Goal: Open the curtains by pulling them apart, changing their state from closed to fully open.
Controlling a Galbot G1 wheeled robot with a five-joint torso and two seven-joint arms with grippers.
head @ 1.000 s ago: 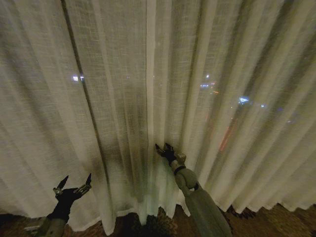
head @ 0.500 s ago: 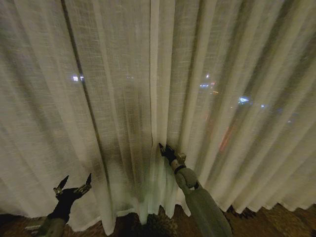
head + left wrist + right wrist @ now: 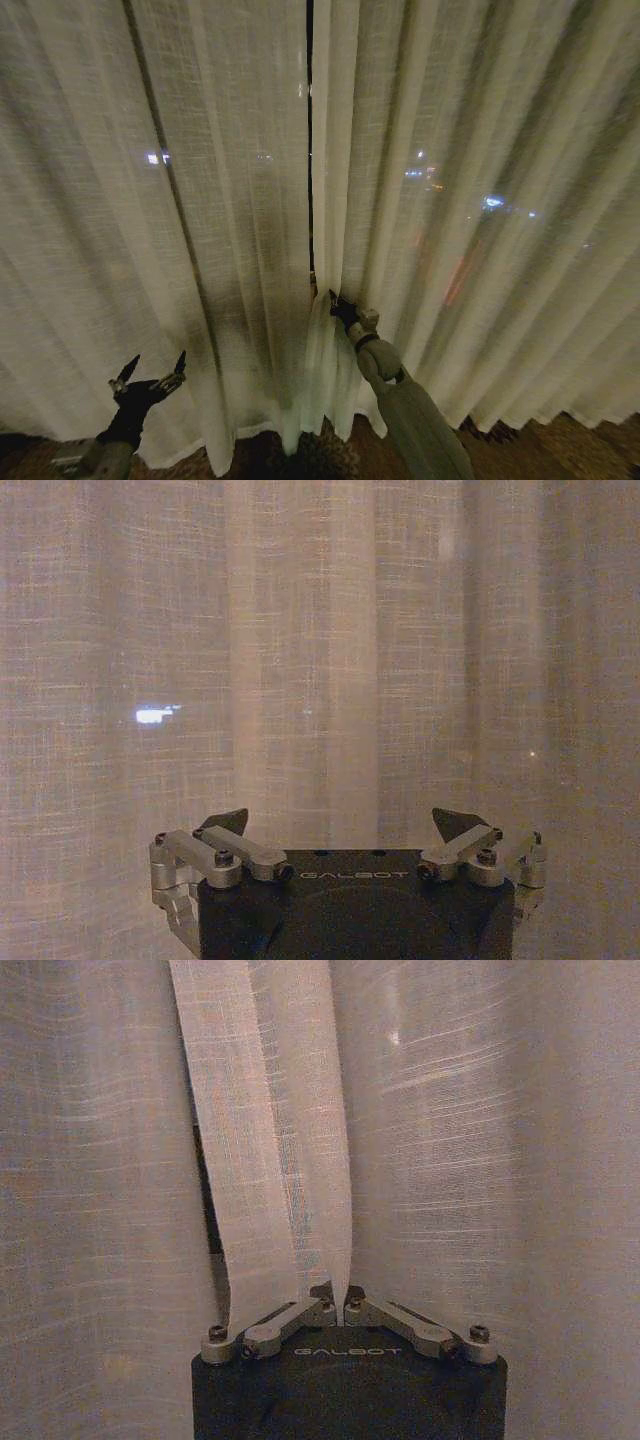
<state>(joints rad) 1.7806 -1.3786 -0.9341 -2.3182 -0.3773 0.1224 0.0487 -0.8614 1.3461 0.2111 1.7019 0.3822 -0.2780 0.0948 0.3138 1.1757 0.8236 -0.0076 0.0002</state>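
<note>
Two sheer off-white curtains hang across the head view: a left panel [image 3: 200, 200] and a right panel [image 3: 470, 200]. A narrow dark slit [image 3: 310, 150] runs between their inner edges from the top down to mid-height. My right gripper [image 3: 335, 301] is at the foot of that slit, shut on the right panel's inner edge. In the right wrist view the fingers [image 3: 310, 1311] meet at the gripper's tip [image 3: 335, 1298], with a fold of the right panel [image 3: 270, 1160] pinched between them. Low on the left, my left gripper [image 3: 150, 370] is open just in front of the left panel [image 3: 300, 660], and its tips [image 3: 345, 825] hold nothing.
Dark patterned carpet [image 3: 320, 455] shows below the hems. A dark fold line runs down the left panel, and scattered city lights [image 3: 492, 202] show through the fabric. The pleats hang close behind both arms.
My right gripper has shifted slightly right and down with the right panel's edge, and a thin dark slit has opened between the panels. The left arm has not moved.
</note>
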